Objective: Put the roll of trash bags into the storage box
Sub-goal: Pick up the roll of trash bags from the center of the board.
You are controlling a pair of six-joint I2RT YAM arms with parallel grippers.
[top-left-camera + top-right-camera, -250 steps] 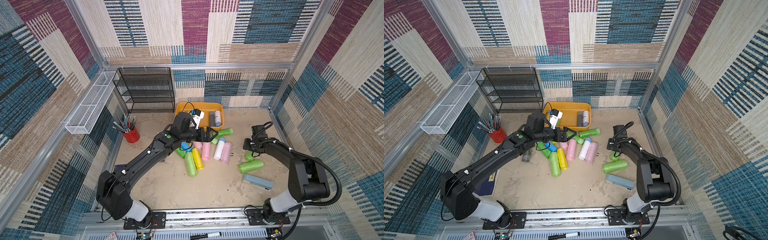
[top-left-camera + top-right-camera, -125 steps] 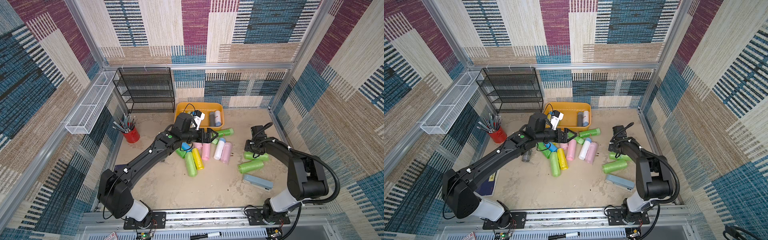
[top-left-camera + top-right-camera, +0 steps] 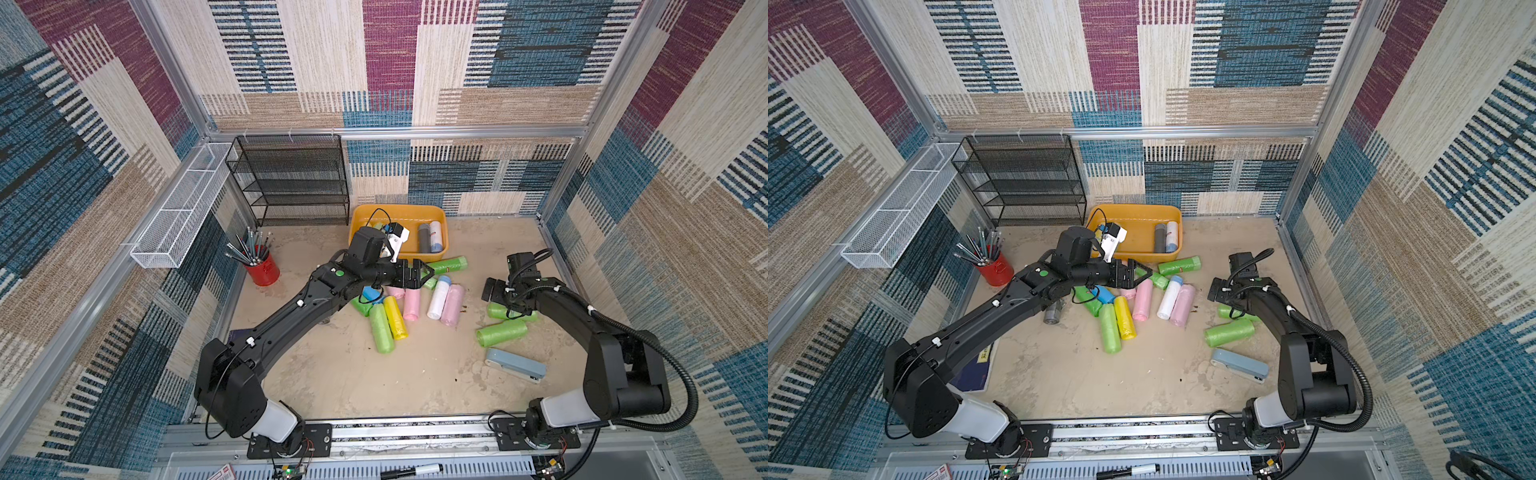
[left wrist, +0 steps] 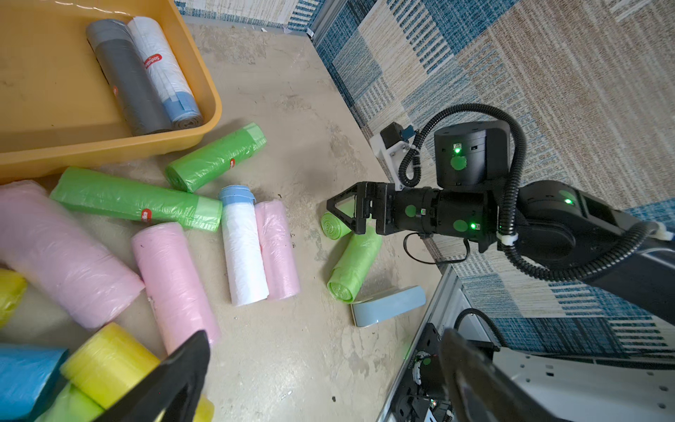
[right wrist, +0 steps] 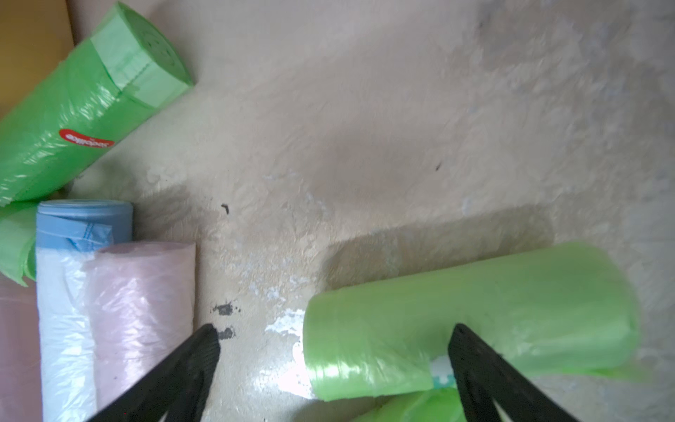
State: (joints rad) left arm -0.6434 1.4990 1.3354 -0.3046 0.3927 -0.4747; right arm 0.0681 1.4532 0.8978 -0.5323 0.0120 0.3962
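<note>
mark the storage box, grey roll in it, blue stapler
storage box (image 3: pixel 403 207), a top view, back rim
grey roll (image 3: pixel 424 237), a top view, mid-body
blue stapler (image 3: pixel 515 365), a top view, top face

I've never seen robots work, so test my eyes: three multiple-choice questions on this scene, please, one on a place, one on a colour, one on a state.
1. Where does the storage box stand? A) beside the black mesh rack, by the back wall B) at the front edge C) mid-table
2. What colour is the pencil cup? A) blue B) red C) white
3. How is the left gripper? A) shut on a pink roll B) shut on a pencil C) open, holding nothing
Key: 1 A, it sits right next to the rack under the back wall. 2 B, it shows red in both top views. 3 C, its fingers stand wide apart with nothing between them.
</note>
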